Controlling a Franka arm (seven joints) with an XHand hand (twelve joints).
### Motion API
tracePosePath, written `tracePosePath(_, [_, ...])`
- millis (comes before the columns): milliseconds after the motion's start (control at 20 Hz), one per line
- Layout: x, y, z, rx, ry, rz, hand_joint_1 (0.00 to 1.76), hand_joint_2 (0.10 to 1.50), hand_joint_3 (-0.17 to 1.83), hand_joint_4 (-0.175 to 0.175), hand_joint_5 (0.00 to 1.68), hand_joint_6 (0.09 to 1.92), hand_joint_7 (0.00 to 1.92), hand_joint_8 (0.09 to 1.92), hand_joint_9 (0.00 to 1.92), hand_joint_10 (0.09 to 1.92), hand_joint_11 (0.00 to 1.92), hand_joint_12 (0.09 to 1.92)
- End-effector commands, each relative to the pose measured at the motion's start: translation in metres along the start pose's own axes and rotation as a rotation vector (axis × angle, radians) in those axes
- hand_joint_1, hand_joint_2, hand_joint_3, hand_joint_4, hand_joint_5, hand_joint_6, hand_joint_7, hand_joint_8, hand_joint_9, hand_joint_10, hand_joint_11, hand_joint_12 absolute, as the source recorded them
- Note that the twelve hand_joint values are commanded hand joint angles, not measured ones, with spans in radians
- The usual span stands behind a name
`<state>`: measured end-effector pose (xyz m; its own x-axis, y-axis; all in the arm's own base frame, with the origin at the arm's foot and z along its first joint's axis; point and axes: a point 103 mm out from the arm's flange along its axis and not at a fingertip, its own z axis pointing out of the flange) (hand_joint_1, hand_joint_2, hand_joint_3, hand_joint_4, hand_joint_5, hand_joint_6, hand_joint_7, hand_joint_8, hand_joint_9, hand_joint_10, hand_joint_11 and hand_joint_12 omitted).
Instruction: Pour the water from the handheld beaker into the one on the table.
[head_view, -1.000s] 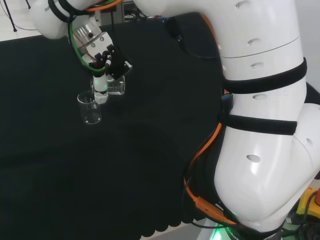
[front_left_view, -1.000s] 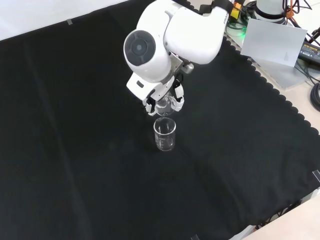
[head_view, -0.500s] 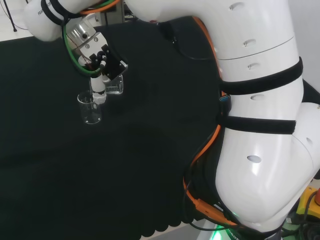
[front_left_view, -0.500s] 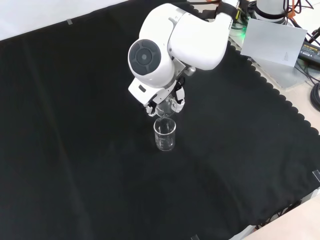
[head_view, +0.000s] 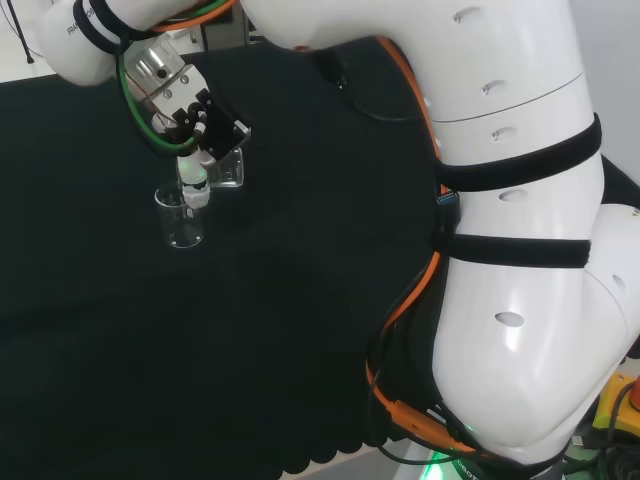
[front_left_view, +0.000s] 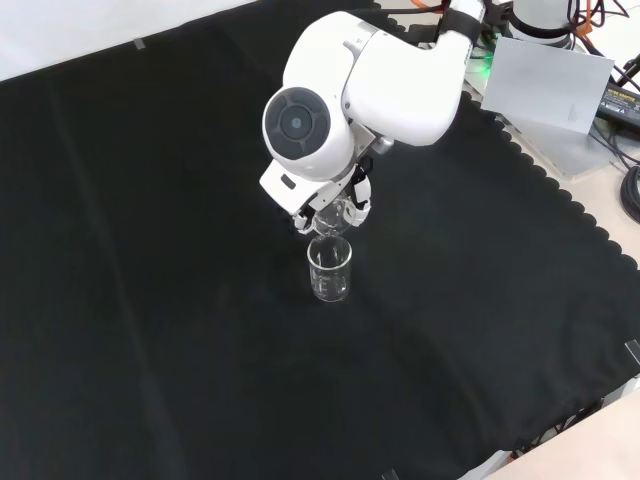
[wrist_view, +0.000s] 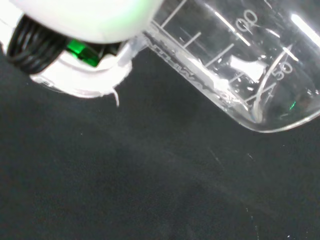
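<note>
Two clear beakers: the hand grips one by its wall, tilted over the other; likely fragile, slippery.

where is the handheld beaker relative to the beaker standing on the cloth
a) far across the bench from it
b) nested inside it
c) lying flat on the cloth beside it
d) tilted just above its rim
d: in the head view the hand holds the handheld beaker tilted, just above the rim of the beaker on the cloth.
</note>
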<state>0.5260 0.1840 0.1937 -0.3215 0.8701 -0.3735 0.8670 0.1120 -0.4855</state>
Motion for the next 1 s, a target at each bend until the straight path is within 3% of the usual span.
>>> tracePosePath(50, [0.0021, 0.0001, -0.0008, 0.007, -0.035, 0.006, 1.19, 0.64, 0.64, -0.046, 1.38, 0.47, 1.74, 0.26, 1.54, 0.56, 1.43, 0.77])
tracePosePath(1000, [0.008, 0.0039, -0.0027, 0.064, -0.118, 0.048, 1.19, 0.63, 0.64, -0.043, 1.38, 0.48, 1.73, 0.27, 1.54, 0.56, 1.43, 0.77])
